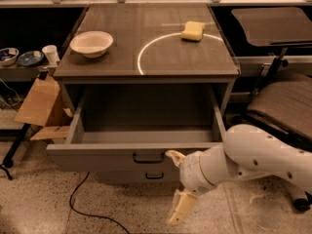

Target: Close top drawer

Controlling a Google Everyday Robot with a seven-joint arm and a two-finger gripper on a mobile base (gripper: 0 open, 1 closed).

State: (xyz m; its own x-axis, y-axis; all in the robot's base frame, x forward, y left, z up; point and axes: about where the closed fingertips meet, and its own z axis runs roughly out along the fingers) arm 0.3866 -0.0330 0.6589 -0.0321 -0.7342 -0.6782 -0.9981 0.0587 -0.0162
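Observation:
The top drawer (107, 158) stands pulled out of the grey cabinet and is empty inside; its dark bail handle (148, 157) is at the centre of the front panel. My gripper (176, 183) is in front of the drawer, just right of the handle, at the end of the white arm coming from the lower right. It is open: the upper finger (174, 156) touches the front panel and the lower finger (181, 208) points down toward the floor. A lower drawer's handle (154, 175) shows beneath.
On the cabinet top (146, 57) sit a white bowl (91, 43) at left and a yellow sponge (193, 30) at back right. A cardboard box (41, 104) leans at the left. A black cable (80, 204) lies on the floor. A chair (285, 104) stands at right.

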